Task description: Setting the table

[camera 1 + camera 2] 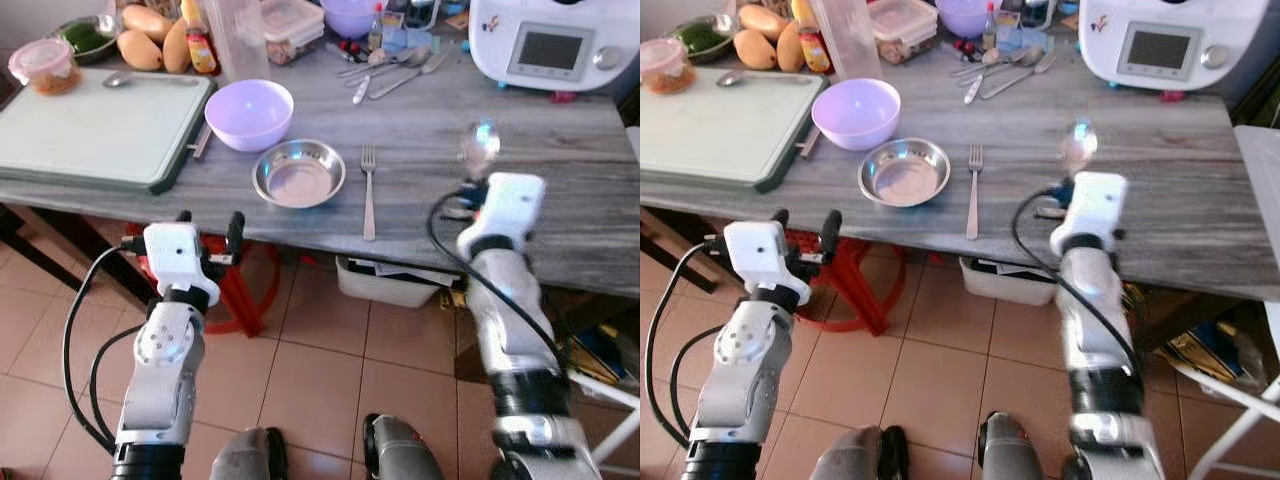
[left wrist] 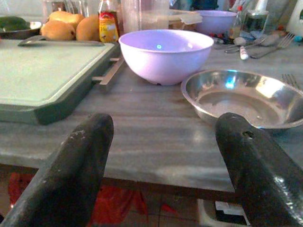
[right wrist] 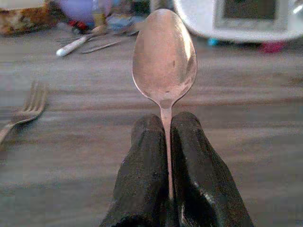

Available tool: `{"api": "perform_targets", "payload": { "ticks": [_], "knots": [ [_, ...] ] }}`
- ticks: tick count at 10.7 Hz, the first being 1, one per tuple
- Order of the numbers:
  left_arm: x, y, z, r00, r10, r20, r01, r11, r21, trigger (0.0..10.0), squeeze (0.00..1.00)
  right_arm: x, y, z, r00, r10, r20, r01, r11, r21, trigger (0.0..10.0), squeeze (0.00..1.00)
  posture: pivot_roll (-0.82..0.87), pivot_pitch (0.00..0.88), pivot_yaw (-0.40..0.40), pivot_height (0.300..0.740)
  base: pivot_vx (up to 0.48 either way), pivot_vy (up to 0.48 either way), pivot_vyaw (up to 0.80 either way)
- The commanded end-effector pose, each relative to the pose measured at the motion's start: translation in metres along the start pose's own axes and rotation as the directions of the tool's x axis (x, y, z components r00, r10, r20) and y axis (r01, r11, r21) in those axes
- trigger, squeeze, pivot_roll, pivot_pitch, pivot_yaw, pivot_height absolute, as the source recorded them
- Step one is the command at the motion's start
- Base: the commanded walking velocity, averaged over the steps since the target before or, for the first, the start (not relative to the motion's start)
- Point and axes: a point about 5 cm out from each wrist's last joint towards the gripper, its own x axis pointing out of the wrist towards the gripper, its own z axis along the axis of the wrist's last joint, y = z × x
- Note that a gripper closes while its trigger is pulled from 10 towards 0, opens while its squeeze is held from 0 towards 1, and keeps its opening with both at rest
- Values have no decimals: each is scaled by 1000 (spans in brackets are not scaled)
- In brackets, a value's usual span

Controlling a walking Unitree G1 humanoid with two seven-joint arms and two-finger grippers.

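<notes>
A steel bowl [image 1: 299,173] rests near the grey table's front edge, with a fork [image 1: 368,190] lying just to its right. My right gripper [image 3: 166,142] is shut on the handle of a metal spoon [image 3: 164,56], held with its bowl pointing away over the table, to the right of the fork; the spoon [image 1: 479,146] shows blurred above my right wrist. My left gripper [image 1: 210,222] is open, just below and in front of the table edge, left of the steel bowl [image 2: 246,94]. A lilac bowl [image 1: 249,113] stands behind the steel one.
A green cutting board [image 1: 90,130] covers the table's left part. Mangoes [image 1: 140,48], a sauce bottle [image 1: 201,48], containers and loose cutlery [image 1: 395,68] crowd the back. A white kitchen appliance [image 1: 550,42] stands at back right. A red stool [image 1: 245,285] and a white box [image 1: 395,282] sit under the table.
</notes>
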Motion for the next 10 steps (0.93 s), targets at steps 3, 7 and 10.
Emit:
{"api": "perform_targets", "payload": {
  "ticks": [3, 7, 10],
  "knots": [
    [-3, 0, -1, 999, -22, -23, 22, 1000, 11, 10000, 0, 10, 29, -2, 996, 58, -73, -49, 991, 123, 10000, 0, -58, 204, 61, 740, 0, 0, 0],
    [-2, 1, -1, 999, -27, -31, 27, 1000, 14, 10000, 0, 5, 50, -15, 978, 60, -201, -10, 970, 241, 10000, 0, -46, 205, 58, 740, 0, 0, 0],
    [-1, -2, -2, 999, -36, -34, 36, 999, 6, 10000, 0, 1, 54, -15, 968, 64, -241, 6, 961, 278, 10000, 0, -58, 197, 54, 740, 0, 0, 0]
  ]
}}
